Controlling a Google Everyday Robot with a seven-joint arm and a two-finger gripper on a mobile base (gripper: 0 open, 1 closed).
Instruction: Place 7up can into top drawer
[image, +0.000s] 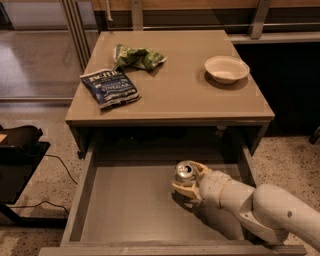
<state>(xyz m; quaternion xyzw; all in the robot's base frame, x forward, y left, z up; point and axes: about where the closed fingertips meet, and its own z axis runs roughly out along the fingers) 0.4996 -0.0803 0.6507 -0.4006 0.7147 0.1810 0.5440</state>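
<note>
The 7up can (184, 173) is upright inside the open top drawer (125, 210), right of its middle, with its shiny pull-tab top facing up. My gripper (189, 181) comes in from the lower right and is starting to open around the can, its cream fingers (183, 189) wrapped around the can's sides. The can's lower body is hidden by the fingers, so I cannot tell whether it rests on the drawer floor.
On the tabletop (175, 100) lie a dark blue chip bag (109, 87), a green chip bag (138, 57) and a white bowl (226, 68). A black stand (20, 150) sits on the floor at left. The drawer's low side walls flank the arm.
</note>
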